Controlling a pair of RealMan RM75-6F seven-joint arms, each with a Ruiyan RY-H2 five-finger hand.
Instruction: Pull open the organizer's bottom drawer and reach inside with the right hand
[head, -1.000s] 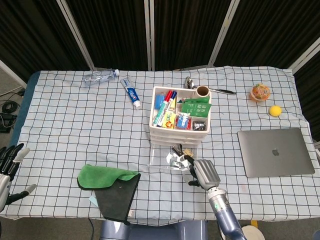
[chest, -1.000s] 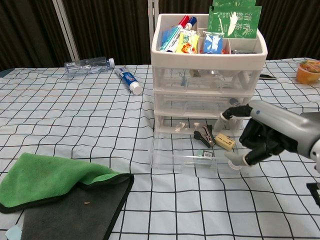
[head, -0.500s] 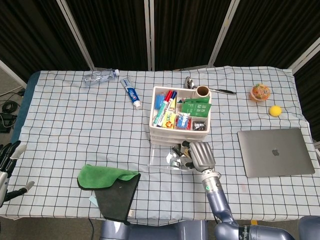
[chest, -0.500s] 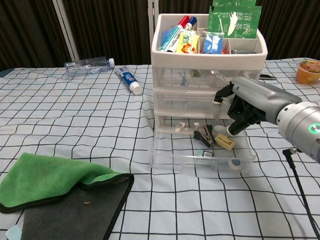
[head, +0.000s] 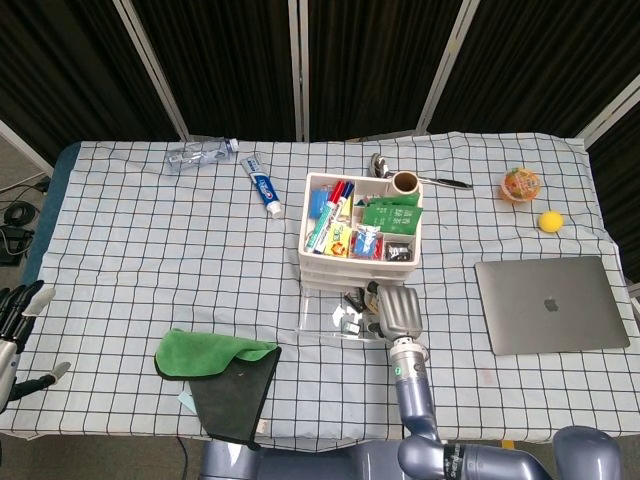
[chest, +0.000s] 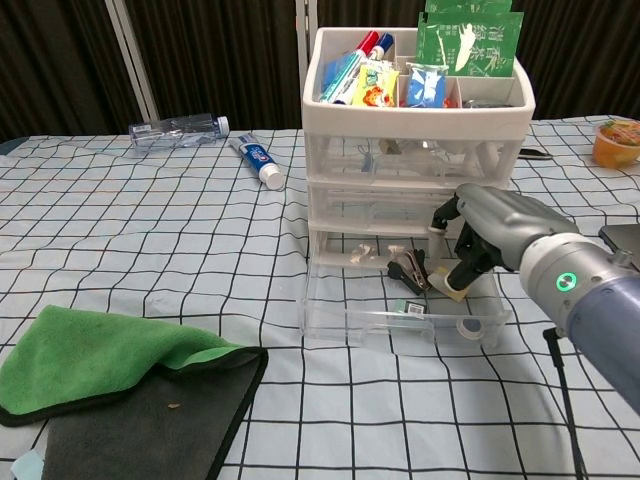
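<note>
The white organizer (head: 360, 228) (chest: 415, 150) stands mid-table, its top tray full of pens and packets. Its clear bottom drawer (head: 325, 318) (chest: 380, 325) is pulled out toward me. Inside lie a black clip (chest: 405, 270), a beige block (chest: 448, 285) and a tape roll (chest: 466, 326). My right hand (head: 398, 312) (chest: 485, 232) hangs over the drawer's right side. Its thumb dips inside to the beige block, the fingers stand apart, and I see nothing gripped. My left hand (head: 15, 330) sits at the table's left edge with fingers spread, holding nothing.
A green cloth (head: 205, 355) (chest: 90, 355) on a dark cloth (head: 235, 395) lies front left. A toothpaste tube (head: 263, 185) and a clear bottle (head: 200, 152) lie at the back left. A laptop (head: 550, 305), an orange cup (head: 521, 184) and a yellow ball (head: 550, 221) are on the right.
My right hand has moved from the drawer's front right corner back over the drawer, and its thumb has dipped down inside. The left hand has barely shifted.
</note>
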